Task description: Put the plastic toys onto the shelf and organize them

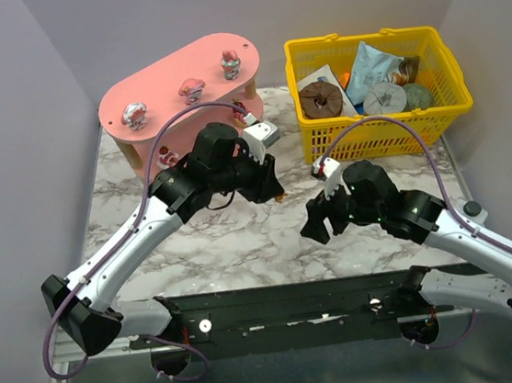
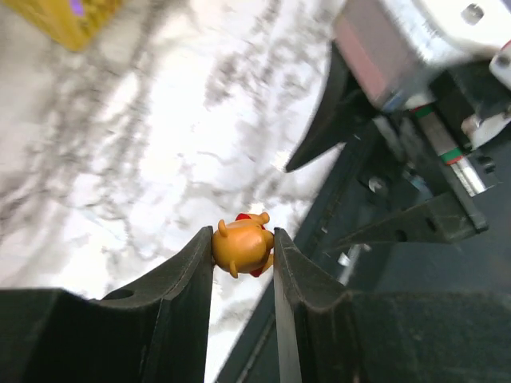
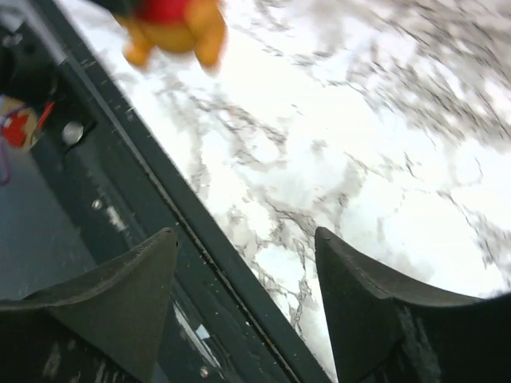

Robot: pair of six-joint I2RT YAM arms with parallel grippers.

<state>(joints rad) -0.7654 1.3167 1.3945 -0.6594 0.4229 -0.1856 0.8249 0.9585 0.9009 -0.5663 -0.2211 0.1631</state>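
Left gripper is clamped on an orange toy, pinched only at the very fingertips and held over the middle of the table. The right gripper hangs just beside it, jaws wide apart and empty. The shelf stands at the far left corner with three toys on its top board. That tip-only hold on a rounded body is the likely weak point. A quick swing could let it squirt out, and a careless approach might knock the standing figures.
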